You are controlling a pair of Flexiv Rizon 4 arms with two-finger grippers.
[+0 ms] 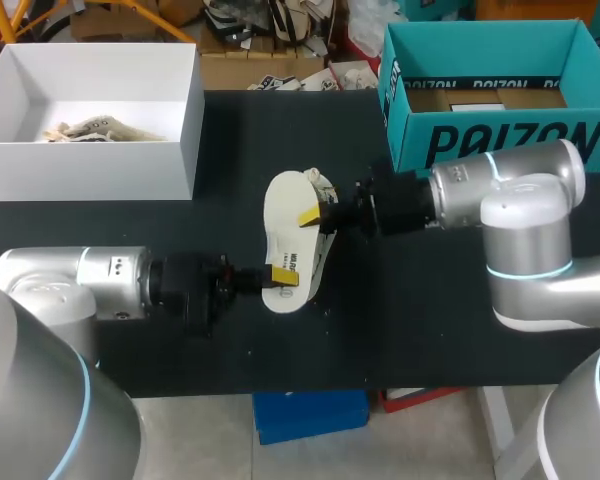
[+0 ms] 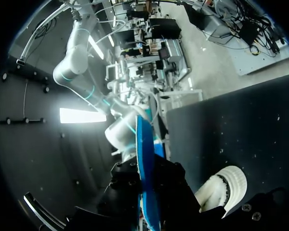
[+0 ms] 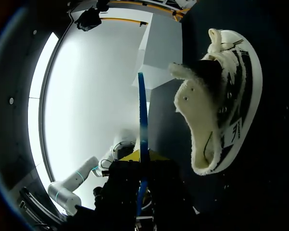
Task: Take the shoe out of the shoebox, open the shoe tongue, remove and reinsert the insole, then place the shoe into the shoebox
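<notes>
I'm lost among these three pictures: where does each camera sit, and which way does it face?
Head view: fixed above and behind the robot, looking down on the table; both arms enter from the sides, left gripper and right gripper meeting at the insole.
Left wrist view: on the left wrist, looking along its fingers toward the right arm.
Right wrist view: on the right wrist, facing oppositely, toward the white box.
Shared: both wrist views see the insole edge-on, the shoe beside it.

Head camera: high, behind, looking down on the whole table (image 1: 430,330). Wrist cameras: close, facing each other. Both share the insole (image 3: 142,110) edge-on ahead of left gripper (image 1: 277,277) and right gripper (image 1: 312,215), with the shoe (image 3: 221,96) beside.
</notes>
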